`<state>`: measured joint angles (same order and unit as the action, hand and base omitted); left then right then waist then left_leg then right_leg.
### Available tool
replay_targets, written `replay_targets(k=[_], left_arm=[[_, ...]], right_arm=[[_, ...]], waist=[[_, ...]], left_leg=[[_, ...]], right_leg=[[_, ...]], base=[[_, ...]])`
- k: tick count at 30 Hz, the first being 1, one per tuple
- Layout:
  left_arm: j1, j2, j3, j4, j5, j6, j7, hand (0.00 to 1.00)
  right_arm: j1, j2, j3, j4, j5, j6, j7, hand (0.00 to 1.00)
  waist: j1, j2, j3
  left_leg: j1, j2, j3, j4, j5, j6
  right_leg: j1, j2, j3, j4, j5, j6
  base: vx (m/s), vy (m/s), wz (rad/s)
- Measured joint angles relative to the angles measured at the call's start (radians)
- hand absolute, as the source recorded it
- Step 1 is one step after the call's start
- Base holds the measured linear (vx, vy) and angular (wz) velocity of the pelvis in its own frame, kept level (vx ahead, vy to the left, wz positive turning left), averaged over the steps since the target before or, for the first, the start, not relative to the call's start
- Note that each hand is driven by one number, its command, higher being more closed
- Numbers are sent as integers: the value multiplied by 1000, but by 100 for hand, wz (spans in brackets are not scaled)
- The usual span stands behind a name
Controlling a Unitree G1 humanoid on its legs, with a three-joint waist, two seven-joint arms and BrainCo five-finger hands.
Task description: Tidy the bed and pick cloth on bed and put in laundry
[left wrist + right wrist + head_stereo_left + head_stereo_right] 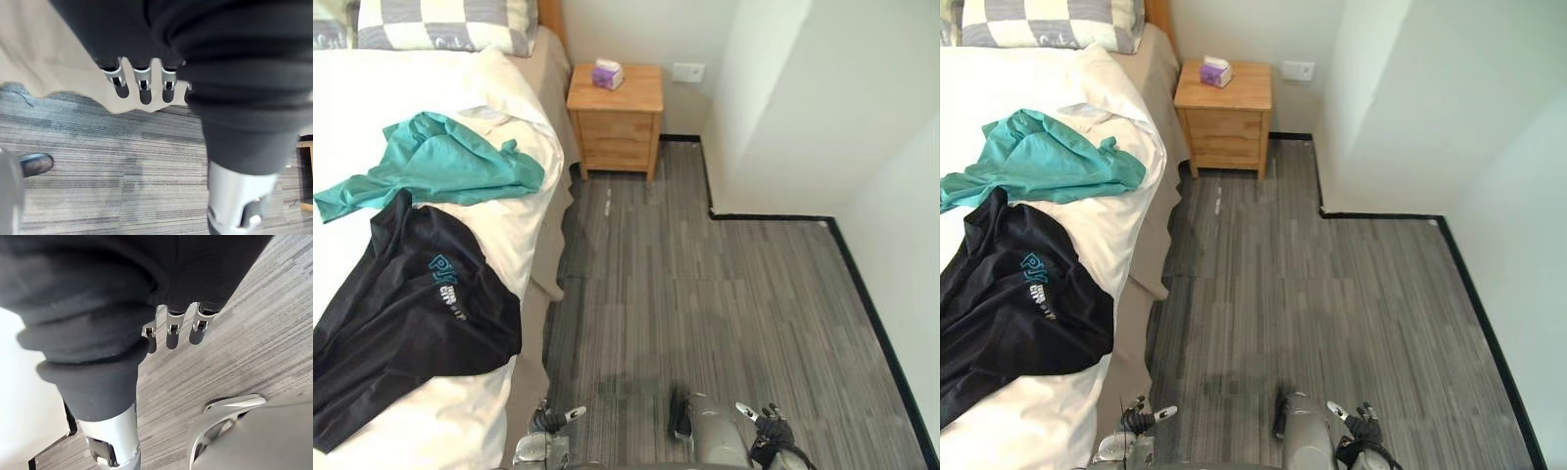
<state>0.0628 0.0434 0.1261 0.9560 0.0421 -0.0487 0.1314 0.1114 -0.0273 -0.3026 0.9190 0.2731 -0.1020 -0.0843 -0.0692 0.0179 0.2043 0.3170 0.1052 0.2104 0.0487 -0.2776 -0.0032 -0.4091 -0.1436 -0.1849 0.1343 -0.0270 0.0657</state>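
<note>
On bed, left of scene: two garments on the white duvet (372,98), neither picked up yet.
- black T-shirt (411,313): nearest, spread mostly flat, pale-blue chest print, one side draped toward the mattress edge. Looks like thin, limp jersey.
- teal shirt (440,162): just beyond it, bunched and creased, touching the black one at its far end.

Hands: both low at the near edge, well apart from the clothes.
- left hand (141,81): fingers straight, empty, hanging beside the beige bed skirt (44,54).
- right hand (171,328): fingers slack, empty, over the grey striped carpet (705,294).

Step, my read: very start, approach phase, zero progress on cloth or bed.

Next move calls for facing left to the bed and reaching the left hand to the black tee. Gather a fold rather than pinch a flat layer, since limp fabric will trail and could drag the teal shirt along. Then find the laundry container. The duvet is rumpled at its far right corner, below the grey-and-cream checked pillow (440,24), and needs smoothing once the clothes are off.

Surroundings: boxy pale-wood nightstand (617,113) far right of the bed, with a drawer front and a purple tissue box (607,73) on top. Smooth white walls with black skirting.
</note>
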Motion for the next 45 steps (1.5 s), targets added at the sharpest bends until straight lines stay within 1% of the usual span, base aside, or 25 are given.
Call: replay_targets(k=[1, 2, 4, 6, 8, 9, 11, 13, 15, 17, 18, 20, 21, 23, 24, 25, 27, 28, 30, 33, 35, 36, 39, 42, 45], left_arm=[[16, -11, 29, 6, 11, 1, 0, 0], [33, -32, 52, 7, 11, 0, -1, 0], [53, -84, 82, 2, 16, 0, -4, 0], [57, -104, 88, -35, 19, -1, -12, 0], [56, -102, 116, -70, 16, -6, -18, 0], [57, -90, 119, -94, 16, -7, -17, 0], [58, -80, 115, -113, 16, -11, -17, 0], [57, -77, 102, -133, 7, -28, -17, 0], [49, -77, 80, -132, 5, -38, -18, 0], [46, -73, 71, -123, -2, -36, -18, 0], [42, -71, 74, -120, -11, -36, -18, 0], [38, -49, 84, -99, -10, -34, -19, 0], [38, -46, 87, -94, -14, -35, -19, 0], [37, -35, 107, -84, -12, -33, -21, 0], [37, -30, 104, -76, -12, -25, -20, 0], [34, -15, 99, -60, -9, -13, -21, 0], [35, -2, 100, -37, -11, 0, -17, 0], [36, -2, 100, -33, -12, 3, -17, 0], [41, -2, 98, -32, -34, 5, -16, 0], [43, -1, 84, -33, -73, 1, -15, 0], [32, 4, 82, -35, -81, -7, -17, 0], [20, 13, 81, -36, -84, -7, -18, 0], [54, -40, 155, -45, -102, -7, -15, 0], [75, -51, 202, -43, -102, -6, -15, 0], [68, -79, 214, -43, -112, -6, -16, 0]], right_arm=[[2, -3, -6, -1, 1, 3, 1, 0], [5, -8, -9, -2, -2, 0, 3, 0], [9, -23, -33, -14, -9, 3, 11, 0], [20, -23, -38, -40, -9, 17, 8, 0], [29, -25, -11, -52, -8, 15, -2, 0], [34, -24, 23, -54, -8, 16, -3, 0], [41, -22, 63, -57, -9, 18, -3, 0], [10, -18, 115, -22, -12, 23, 1, 0], [-28, -21, 120, 11, -41, 36, 2, 0], [-30, -21, 126, 8, -48, 33, 3, 0], [-41, -15, 132, 18, -48, 36, 2, 0], [-45, 5, 136, 35, -53, 34, 3, 0], [-48, 8, 136, 45, -55, 35, 3, 0], [-33, 26, 118, 76, -81, 38, 2, 0], [-29, 22, 118, 77, -84, 38, 2, 0], [-25, 15, 117, 77, -87, 36, 1, 0], [-19, 6, 116, 73, -87, 36, 1, 0], [-9, -1, 116, 64, -87, 36, 1, 0], [-11, 2, 109, 48, -82, 33, 1, 0], [-17, -5, 99, 46, -84, 29, -1, 0], [-12, 2, 90, 47, -83, 25, -2, 0], [-23, 14, 62, 64, -77, 25, -2, 0], [-26, 7, 28, 51, -67, 26, -7, 0], [-22, 1, 48, 28, -67, 23, -4, 0], [-16, 8, 45, 31, -67, 27, -4, 0]], waist=[[3, 2, 10], [4, 19, 2], [4, 68, 0], [12, 86, 11], [35, 87, 32], [47, 55, 43], [69, 33, 35], [93, 23, 27], [113, 22, 26], [111, 22, 20], [133, -3, 11], [135, -59, -27], [135, -60, -28], [135, -69, -31], [133, -62, -28], [127, -93, -31], [106, -98, -29], [102, -82, -32], [83, -64, -27], [78, -50, -20], [71, -71, -25], [59, -84, -19], [87, -7, -7], [87, 15, -22], [82, 3, -37]], left_leg=[[75, 22, -5, -1, -21, -34], [86, 47, -3, 30, -10, -51], [13, 134, -26, 275, 49, -82], [-187, 224, -107, 697, 247, -94], [-323, 273, -120, 1012, 232, -105], [-392, 274, -91, 1087, 208, -114], [-475, 266, -25, 1072, 170, -110], [-568, 214, 93, 864, 98, -97], [-611, 109, 288, 478, 105, -72], [-605, 49, 448, 253, 176, 2], [-588, 16, 530, 225, 256, 217], [-582, -32, 518, 234, 204, 259], [-579, -31, 502, 254, 183, 272], [-517, -5, 421, 367, 90, 248], [-482, -11, 381, 346, 70, 231], [-403, -54, 292, 289, 45, 186], [-313, -83, 190, 234, 40, 177], [-251, -83, 115, 181, 44, 168], [-201, -68, 21, 132, 67, 131], [-185, -33, -152, 130, 77, 102], [-229, -35, -278, 144, 49, 20], [-270, -28, -329, 171, 7, -49], [-282, 36, -336, 206, 16, -85], [-262, 92, -344, 146, 61, -145], [-296, 105, -285, 70, 153, -155]], right_leg=[[-6, 22, 35, 77, 104, -3], [-37, 33, 45, 188, 110, -13], [-34, 76, 4, 310, 0, -60], [64, 137, -11, 271, -66, -89], [215, 187, -11, 186, -93, -108], [318, 192, -9, 127, -114, -117], [422, 191, -6, 45, -128, -114], [519, 180, -17, -38, -130, -102], [618, 153, -55, -115, -151, -71], [678, 148, -90, -160, -173, -37], [723, 142, -95, -172, -191, -14], [693, 88, -124, -76, -203, 11], [681, 83, -130, -13, -202, 14], [600, 73, -138, 399, -50, 140], [560, 61, -124, 524, -4, 160], [469, 10, -129, 804, -43, 155], [390, -60, -169, 945, -107, 88], [309, -80, -166, 936, -147, 40], [233, -83, -142, 826, -195, 36], [166, -27, 51, 433, -200, 52], [184, -7, 348, 140, -154, 75], [210, 12, 433, 102, -61, 112], [228, 67, 365, 265, -155, 61], [248, 90, 270, 314, -195, 34], [249, 68, 206, 270, -193, 25]], base=[[522, -316, 15], [780, -516, 2], [678, -542, -3], [598, -451, -6], [667, -380, -13], [671, -362, 1], [523, -263, 11], [494, -158, 15], [624, -87, 25], [651, -38, 30], [676, -26, 28], [786, 6, 47], [877, 57, 93], [747, 101, 133], [701, 41, 166], [637, -69, 178], [646, -185, 181], [534, -220, 168], [490, -299, 186], [430, -468, 189], [274, -503, 268], [268, -580, 274], [211, -495, 157], [82, -277, 95], [16, -126, 70]])
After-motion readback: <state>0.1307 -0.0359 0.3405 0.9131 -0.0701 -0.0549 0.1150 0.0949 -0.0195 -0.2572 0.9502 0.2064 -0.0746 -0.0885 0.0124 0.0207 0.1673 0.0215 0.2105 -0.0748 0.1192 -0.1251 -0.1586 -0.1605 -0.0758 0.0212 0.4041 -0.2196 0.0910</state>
